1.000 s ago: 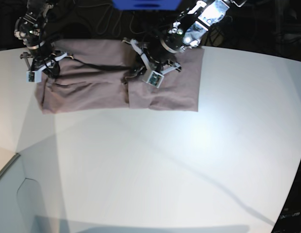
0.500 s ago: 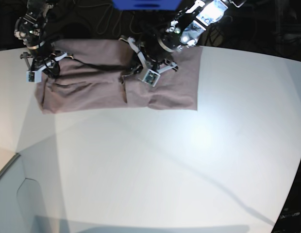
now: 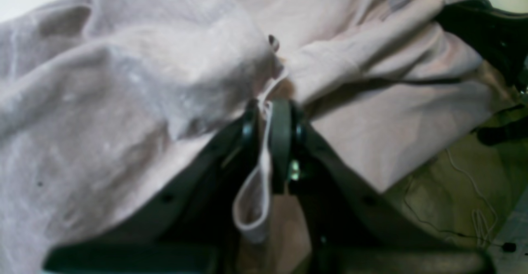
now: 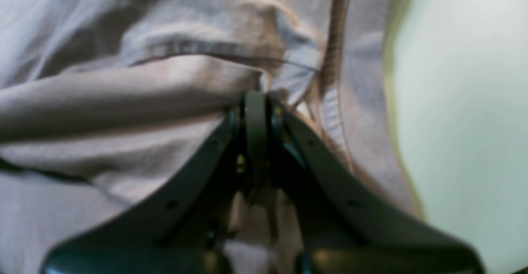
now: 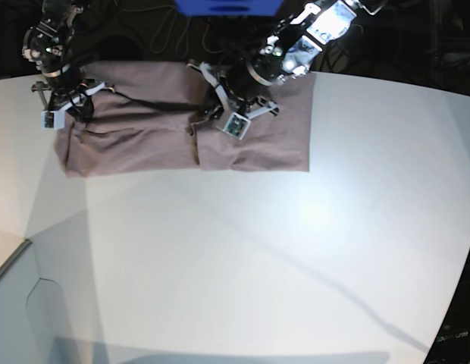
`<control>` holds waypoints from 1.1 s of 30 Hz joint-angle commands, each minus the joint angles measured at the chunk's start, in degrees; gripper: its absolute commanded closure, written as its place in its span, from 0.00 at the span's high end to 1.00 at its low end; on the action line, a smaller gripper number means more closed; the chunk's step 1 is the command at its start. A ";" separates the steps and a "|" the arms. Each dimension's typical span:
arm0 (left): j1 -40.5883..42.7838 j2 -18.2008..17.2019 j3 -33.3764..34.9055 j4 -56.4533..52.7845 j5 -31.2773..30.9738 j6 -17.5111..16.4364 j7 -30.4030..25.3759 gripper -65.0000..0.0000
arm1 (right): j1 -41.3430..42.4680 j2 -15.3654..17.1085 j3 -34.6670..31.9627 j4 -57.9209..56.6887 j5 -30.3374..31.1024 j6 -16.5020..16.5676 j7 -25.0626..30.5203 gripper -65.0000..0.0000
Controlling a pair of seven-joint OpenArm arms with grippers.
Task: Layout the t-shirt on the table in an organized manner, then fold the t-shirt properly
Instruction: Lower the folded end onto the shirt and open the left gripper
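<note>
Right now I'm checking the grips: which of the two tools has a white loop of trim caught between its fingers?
The left tool: shut on the t-shirt, a white loop hanging between its fingers. The right tool pinches plain fabric.

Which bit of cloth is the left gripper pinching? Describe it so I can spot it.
On the white table, the mauve t-shirt lies along the far edge. Near its middle, the left gripper is shut on a thin pale loop, lighter than the surrounding fabric.

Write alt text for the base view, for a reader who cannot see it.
A pinkish t-shirt lies in a wide band along the far edge of a big white table. The left pincer pinches cloth near the shirt's middle, and the right pincer pinches its left end.
</note>
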 commanded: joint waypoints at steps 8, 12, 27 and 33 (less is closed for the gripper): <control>-0.56 0.39 0.00 0.73 -0.30 -0.29 -1.14 0.01 | -0.24 0.01 0.03 0.31 -0.49 0.89 -0.95 0.00; -0.56 0.39 0.00 0.73 -0.30 -0.29 -1.14 0.01 | -0.24 0.01 0.03 0.31 -0.49 0.89 -0.95 0.00; -0.64 0.39 0.00 1.52 -0.30 -0.03 -1.14 0.27 | -0.15 0.01 0.03 0.40 -0.49 0.89 -0.95 0.00; -0.38 0.13 0.00 5.74 -0.48 -0.12 -1.23 0.39 | 0.11 0.01 0.03 0.40 -0.49 0.89 -0.95 0.00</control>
